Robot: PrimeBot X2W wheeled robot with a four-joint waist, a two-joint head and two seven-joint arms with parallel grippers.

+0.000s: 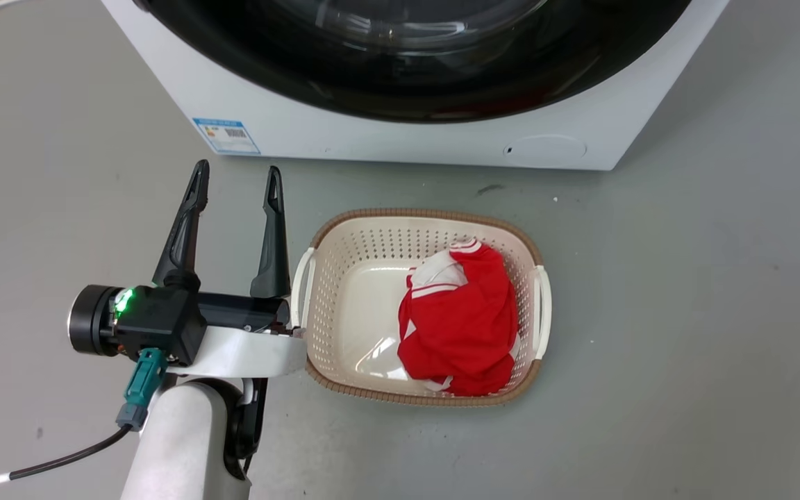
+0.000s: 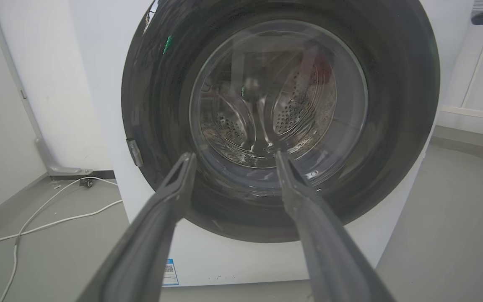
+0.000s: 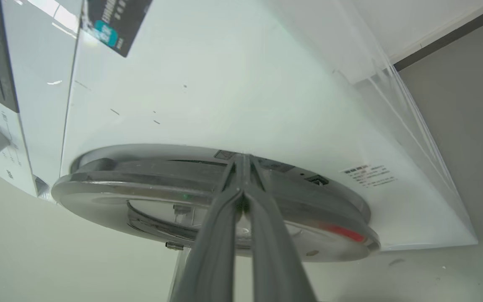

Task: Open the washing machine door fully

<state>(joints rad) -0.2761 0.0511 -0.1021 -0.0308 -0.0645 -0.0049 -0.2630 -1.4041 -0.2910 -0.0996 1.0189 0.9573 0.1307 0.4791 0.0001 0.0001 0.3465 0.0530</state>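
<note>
While the left tool [image 1: 237, 170] gapes wide before the washing machine door [image 2: 279, 84], the closed right tool [image 3: 243, 158] touches its rim

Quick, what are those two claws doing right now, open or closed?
Left gripper: open, holding nothing.
Right gripper: closed, tips at the rim of the washing machine door; whether it grips cannot be told.

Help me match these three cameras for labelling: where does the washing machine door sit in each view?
Head view: the washing machine door curves along the top edge, above the basket.
Left wrist view: the door is face-on, centre, beyond the open left end effector.
Right wrist view: the door is edge-on across the lower middle, the shut right end effector at its rim.
Shared landmark: the washing machine's white front.
</note>
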